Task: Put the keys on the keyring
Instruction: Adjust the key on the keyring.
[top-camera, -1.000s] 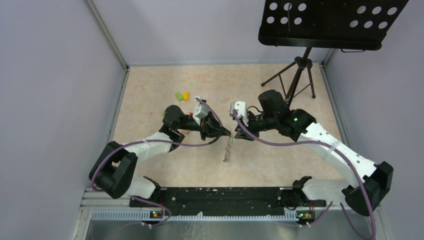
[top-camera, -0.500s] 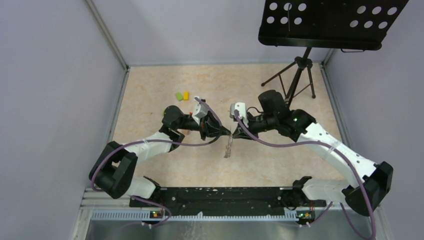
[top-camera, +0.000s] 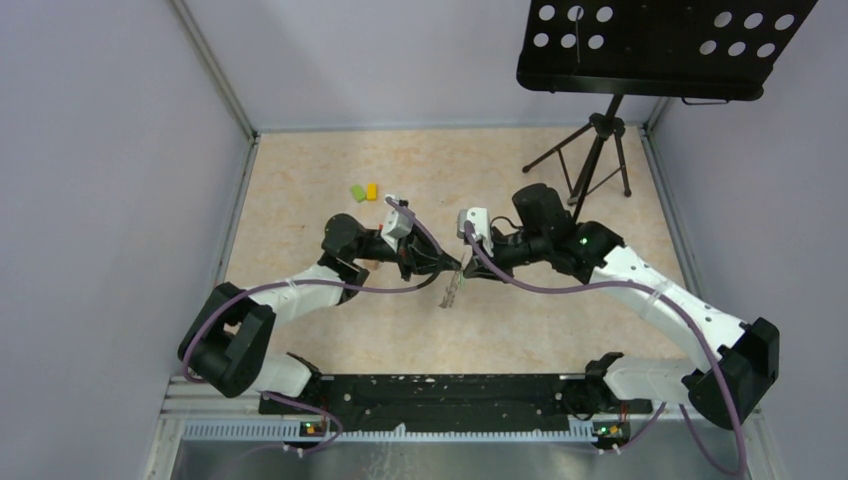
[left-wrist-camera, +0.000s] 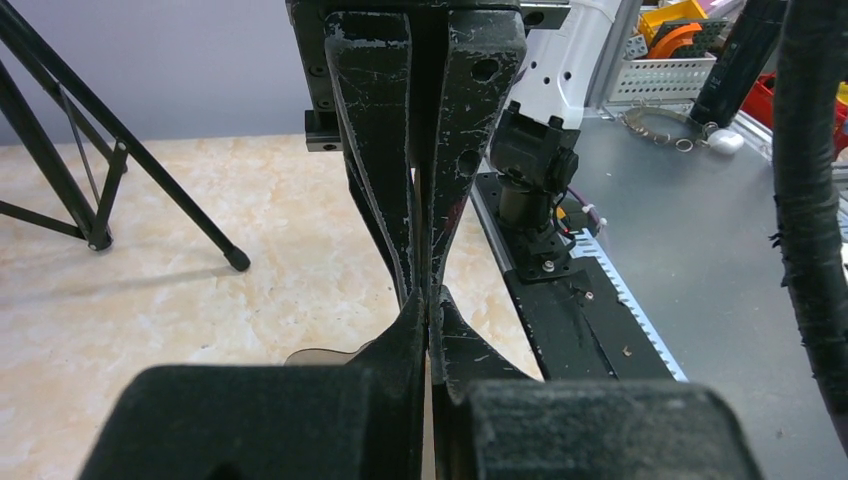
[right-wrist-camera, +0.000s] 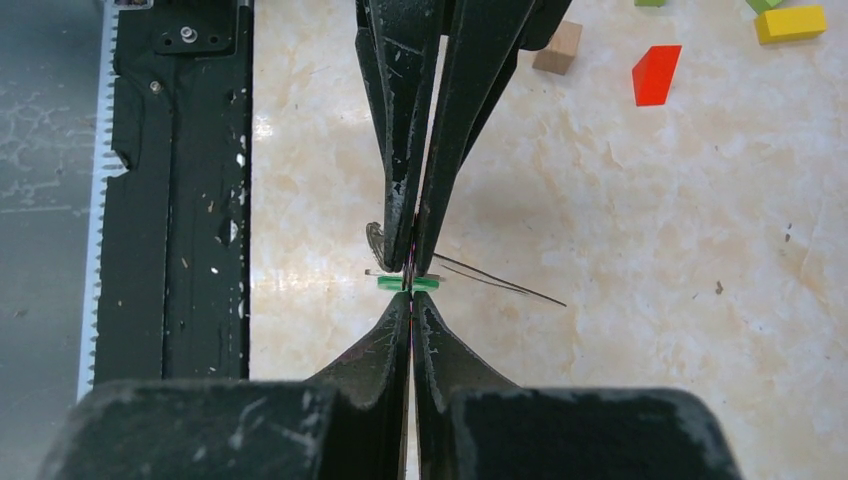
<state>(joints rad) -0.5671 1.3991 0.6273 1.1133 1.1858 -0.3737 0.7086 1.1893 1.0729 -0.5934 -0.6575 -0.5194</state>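
Tightly, scuffed left gripper (right-wrist-camera: 414, 255) and right gripper (right-wrist-camera: 411, 303) pinch shut tip-to-tip at green-tagged metal keys (top-camera: 452, 292).

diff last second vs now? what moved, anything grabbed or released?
The right end effector slid left to meet the left end effector tip to tip and closed, pinching at the green tag of the keys. The hanging keys drew up and shifted slightly left. Nothing released. Unchanged: left end effector shut, near the same spot; green and yellow blocks at the back.
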